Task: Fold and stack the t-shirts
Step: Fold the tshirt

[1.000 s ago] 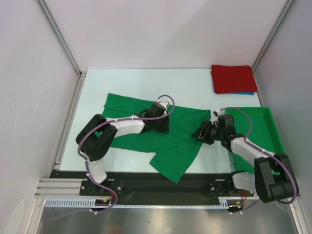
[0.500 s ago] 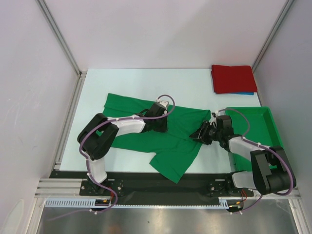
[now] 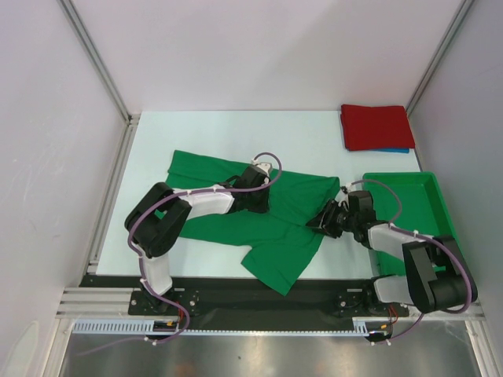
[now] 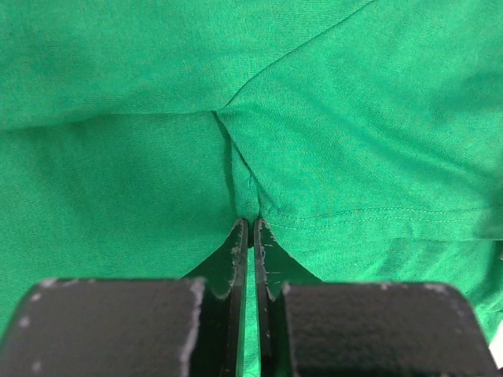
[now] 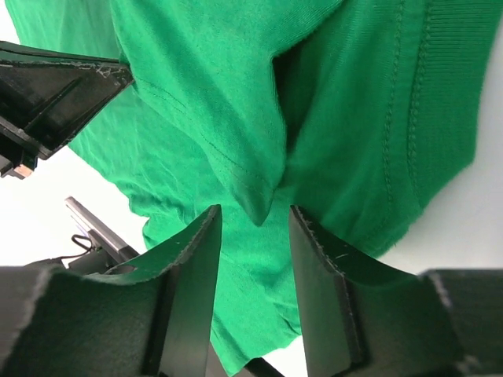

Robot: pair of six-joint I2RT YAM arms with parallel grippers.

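**Item 1: green t-shirt (image 3: 275, 236).** It is lying spread out and rumpled, only partly folded, under and between both pincers. One lobe is trailing back behind them toward the near table edge.

- **Left pincer (image 4: 250, 224):** the jaws are sitting all but together, pinching a thin ridge of the cloth at their tips, near the shirt's middle.
- **Right pincer (image 5: 255, 212):** the jaws are standing apart, straddling a hanging point of cloth at the shirt's right border. Nothing is showing it as gripped.

**Item 2: red t-shirt (image 3: 376, 126).** It is lying folded, well beyond the right pincer in the far right corner.

**Item 3: blue t-shirt (image 3: 397, 150).** It is peeking out as a sliver beneath the red one.

**Progress (judged).** Two shirts appear to be folded and stacked already. The green one has only its first fold so far. After that it is awaiting further folds and the carry to the pile.

**Edges and room.**
- The bin (image 3: 440, 212) is sitting just outboard of the right pincer, hemming in that side.
- Bare table (image 3: 220, 133) is showing beyond both pincers, giving space for folding away from the arms.
- The shirt's near lobe is lying close to the table's front edge, so a pull toward the arms is risking a slide-off.
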